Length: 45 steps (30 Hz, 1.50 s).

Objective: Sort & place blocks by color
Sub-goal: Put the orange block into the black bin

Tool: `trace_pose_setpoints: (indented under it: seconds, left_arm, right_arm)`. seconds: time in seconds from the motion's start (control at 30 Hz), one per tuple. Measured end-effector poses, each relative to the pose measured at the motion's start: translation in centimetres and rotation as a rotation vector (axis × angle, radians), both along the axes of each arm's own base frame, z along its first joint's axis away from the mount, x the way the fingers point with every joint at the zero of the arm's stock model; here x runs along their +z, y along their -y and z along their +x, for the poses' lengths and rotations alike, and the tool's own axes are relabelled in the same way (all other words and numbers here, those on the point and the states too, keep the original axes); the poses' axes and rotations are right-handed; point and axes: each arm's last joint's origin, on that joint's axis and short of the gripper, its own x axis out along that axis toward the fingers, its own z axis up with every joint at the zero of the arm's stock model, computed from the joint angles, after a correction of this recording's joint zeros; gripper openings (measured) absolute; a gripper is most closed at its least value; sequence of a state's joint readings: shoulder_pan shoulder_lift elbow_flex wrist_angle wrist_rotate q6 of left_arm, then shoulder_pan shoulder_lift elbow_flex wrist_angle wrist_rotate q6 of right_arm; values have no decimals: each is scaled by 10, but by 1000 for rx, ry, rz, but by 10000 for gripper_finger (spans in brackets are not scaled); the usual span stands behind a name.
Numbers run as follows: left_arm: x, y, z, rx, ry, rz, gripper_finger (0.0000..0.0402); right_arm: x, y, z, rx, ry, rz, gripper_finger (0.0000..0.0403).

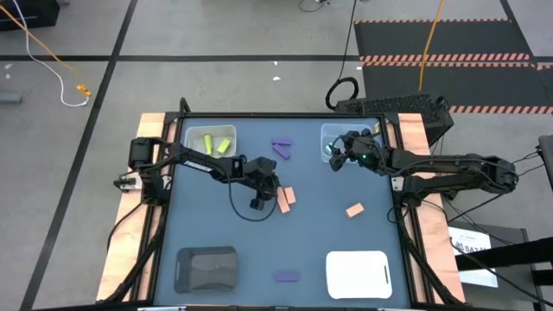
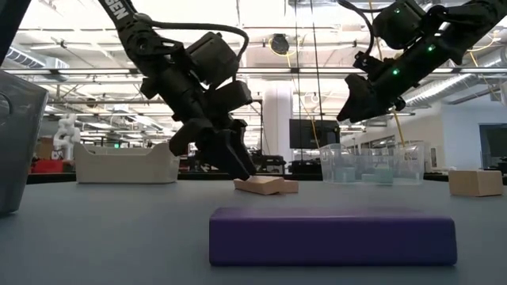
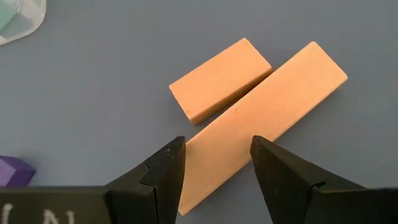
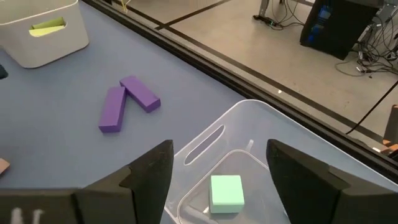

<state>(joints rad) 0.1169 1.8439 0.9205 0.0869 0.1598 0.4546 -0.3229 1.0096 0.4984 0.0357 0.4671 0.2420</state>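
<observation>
Purple bar (image 2: pixel 333 235) foreground; left hand (image 3: pixel 216 163) closed on salmon bar (image 3: pixel 273 112).

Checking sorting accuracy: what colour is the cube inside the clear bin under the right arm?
Mint green cube, clearest in the right wrist view.

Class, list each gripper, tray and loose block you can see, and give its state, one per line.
Left gripper: closed on the long orange bar.
Right gripper: open, above the clear tray.
Clear tray: holds a mint cube.
White bin: holds yellow-green blocks.
Purple bar: lying flat.
</observation>
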Motion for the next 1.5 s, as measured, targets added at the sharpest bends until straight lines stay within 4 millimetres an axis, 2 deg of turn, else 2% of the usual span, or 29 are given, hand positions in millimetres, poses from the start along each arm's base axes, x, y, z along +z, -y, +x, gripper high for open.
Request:
trace_pose_setpoints:
  seconds: [0.27,0.47,0.63,0.77,0.93,1.1,1.33,1.5]
  left_arm:
    - [21,9,18,-45,51,22,186]
    - [25,10,20,20,15,-49,191]
    - [24,11,19,35,-9,-97,235]
    - [18,11,18,-24,-35,-51,278]
    - [4,8,22,-46,-49,-60,301]
    - [-4,4,25,-29,-53,-87,297]
    - [-10,4,24,61,-96,-175,257]
    - [-10,4,23,125,-114,-239,264]
  right_arm:
    - [0,0,0,0,-1,0,247]
    - [0,0,0,0,-1,0,247]
    - [0,0,0,0,-1,0,247]
    - [0,0,0,0,-2,1,247]
    - [0,0,0,0,1,0,247]
    - [0,0,0,0,4,-1,247]
    - [0,0,0,0,2,-1,247]
    - [0,0,0,0,2,0,247]
